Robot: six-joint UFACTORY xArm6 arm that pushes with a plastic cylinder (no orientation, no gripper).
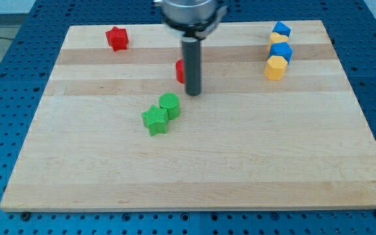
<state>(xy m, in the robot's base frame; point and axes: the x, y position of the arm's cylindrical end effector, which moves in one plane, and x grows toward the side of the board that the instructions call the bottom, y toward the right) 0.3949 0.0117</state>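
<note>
Near the pale wooden counter's [240, 170] middle, my tip [193, 93] sits beside a half-hidden red block [180, 70], just above the green cylinder [170, 104] and green star block [154, 121]; no jaws show.

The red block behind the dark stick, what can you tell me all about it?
Only a sliver of this red block shows, because the rod stands in front and hides most of it, so I cannot tell its shape. It looks like plain plastic and sits flat on the wooden board, near the view's top middle. My tip is just below and right of it; whether they touch is unclear.
</note>
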